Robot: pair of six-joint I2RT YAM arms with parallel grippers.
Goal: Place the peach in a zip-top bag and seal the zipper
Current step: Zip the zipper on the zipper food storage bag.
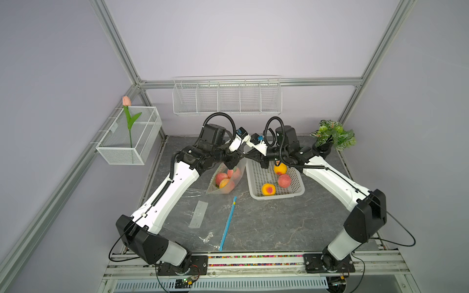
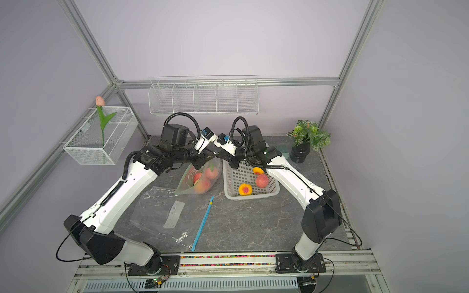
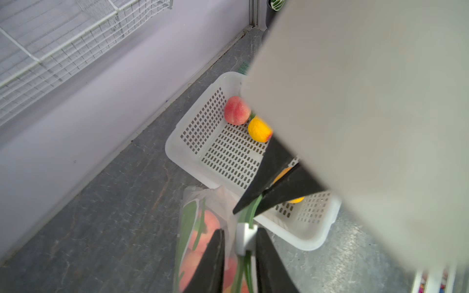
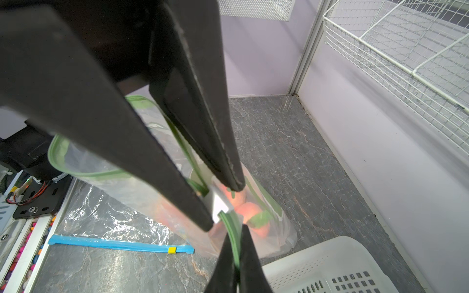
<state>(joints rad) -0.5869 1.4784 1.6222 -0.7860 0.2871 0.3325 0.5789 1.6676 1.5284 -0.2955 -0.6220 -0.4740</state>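
Note:
A clear zip-top bag (image 1: 225,181) with a green zipper (image 4: 234,236) stands held up left of the white basket (image 1: 276,197), and several peaches (image 1: 222,177) show through it. My left gripper (image 3: 239,230) has closed in on the white zipper slider (image 3: 245,238) at the bag's top, one finger on each side. Just beyond the slider, my right gripper (image 4: 240,229) is shut on the green zipper strip. In the basket lie four more peaches (image 1: 284,180): two pink and two yellow-orange. Both grippers meet above the bag in both top views.
A second clear bag (image 2: 157,210) with a blue zipper strip (image 1: 228,220) lies flat on the table in front. A potted plant (image 1: 332,135) stands at the back right. A wire rack (image 1: 227,97) hangs on the back wall, and a mesh basket with a tulip (image 1: 129,137) on the left.

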